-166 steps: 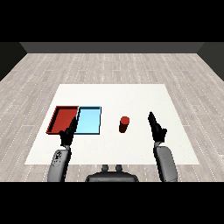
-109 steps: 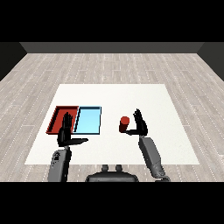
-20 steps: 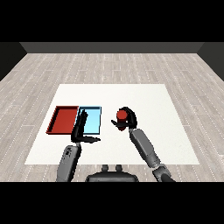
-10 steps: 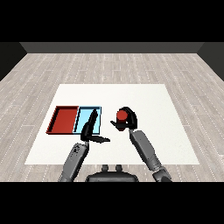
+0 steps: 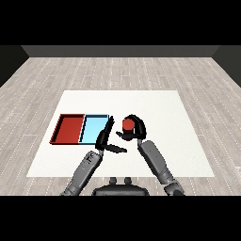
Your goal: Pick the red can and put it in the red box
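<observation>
The red can (image 5: 127,124) sits in my right robot hand (image 5: 135,129), whose black fingers curl over and around it from the right side, with the thumb coming in from below on the left. Only the can's red top and part of its side show between the fingers. I cannot tell whether its base touches the table (image 5: 155,106) or is lifted off it. The can is just to the right of the light blue tray (image 5: 94,129), near that tray's right edge but outside it.

My left robot hand (image 5: 105,140) is close to the can on its left. Its fingers are straight and stretched up along the right edge of the light blue tray, and the thumb sticks out to the right across the white table, towards my right forearm. It holds nothing. The two hands are near each other but apart.

The red tray (image 5: 68,129) lies to the left of the light blue tray, the two side by side and touching along their shared wall. The can is well away from the red tray, with the whole blue tray between them. Both grey forearms come up from the lower edge, angled inward towards the middle of the table.
</observation>
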Robot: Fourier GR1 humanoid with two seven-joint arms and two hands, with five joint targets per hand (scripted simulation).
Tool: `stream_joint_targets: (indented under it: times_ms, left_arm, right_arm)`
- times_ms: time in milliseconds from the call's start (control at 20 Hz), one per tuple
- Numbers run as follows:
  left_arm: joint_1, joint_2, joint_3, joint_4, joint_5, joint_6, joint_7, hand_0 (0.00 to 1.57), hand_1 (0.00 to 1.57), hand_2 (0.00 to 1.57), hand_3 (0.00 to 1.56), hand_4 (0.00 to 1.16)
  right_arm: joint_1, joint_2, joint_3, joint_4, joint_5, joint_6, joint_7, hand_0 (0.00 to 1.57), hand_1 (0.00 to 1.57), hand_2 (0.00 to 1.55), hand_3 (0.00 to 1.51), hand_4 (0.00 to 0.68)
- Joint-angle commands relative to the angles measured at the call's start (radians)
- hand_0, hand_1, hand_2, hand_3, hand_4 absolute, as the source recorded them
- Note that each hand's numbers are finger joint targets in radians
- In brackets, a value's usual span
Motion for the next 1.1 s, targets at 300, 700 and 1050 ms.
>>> stream_joint_targets:
  times_ms: [300,700,1050]
  left_arm:
    - [-0.071,0.000,0.016,0.118,0.010,0.006,-0.010,0.00,0.00,0.00,0.00,0.00]
    - [-0.193,0.000,-0.051,0.209,0.071,0.076,0.006,0.00,0.00,0.00,0.00,0.00]
    - [-0.159,0.000,-0.099,0.192,0.069,0.102,0.006,0.00,0.00,0.00,0.00,0.00]
  right_arm:
    - [-0.001,-0.002,0.040,-0.069,-0.002,0.022,0.065,1.41,1.41,1.43,1.40,0.621]
    - [-0.039,0.002,0.178,-0.058,-0.061,-0.122,0.006,1.45,1.45,1.42,1.38,0.615]
    - [0.007,0.002,0.174,-0.068,-0.081,-0.052,-0.037,1.46,1.46,1.44,1.39,0.588]
